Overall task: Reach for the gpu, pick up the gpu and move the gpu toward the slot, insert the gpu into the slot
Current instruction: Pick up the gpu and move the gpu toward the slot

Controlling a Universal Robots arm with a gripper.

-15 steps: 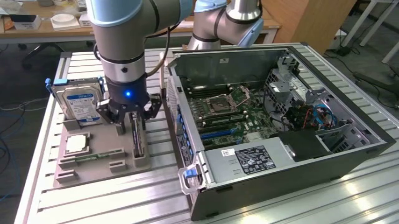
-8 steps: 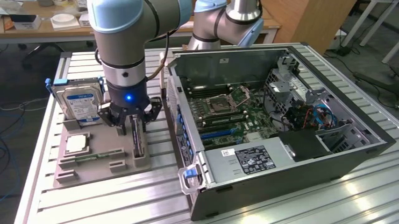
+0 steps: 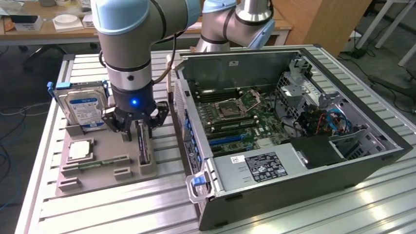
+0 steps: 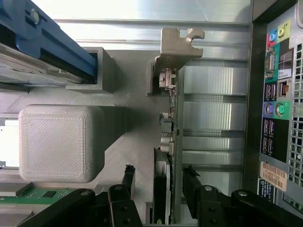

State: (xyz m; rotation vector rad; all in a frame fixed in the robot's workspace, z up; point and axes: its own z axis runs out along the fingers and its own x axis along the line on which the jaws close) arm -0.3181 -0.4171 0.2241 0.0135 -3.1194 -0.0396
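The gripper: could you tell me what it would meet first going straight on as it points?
Probably the gpu, standing on edge in the grey holder just below the gripper; the open fingers sit either side of it, though depth is unclear.

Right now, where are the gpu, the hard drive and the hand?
gpu point(image 4: 177, 49), wrist view, on its metal bracket.
hard drive point(image 3: 85, 108), exterior view, on its blue label.
hand point(image 3: 140, 130), exterior view, midway between its fingertips.
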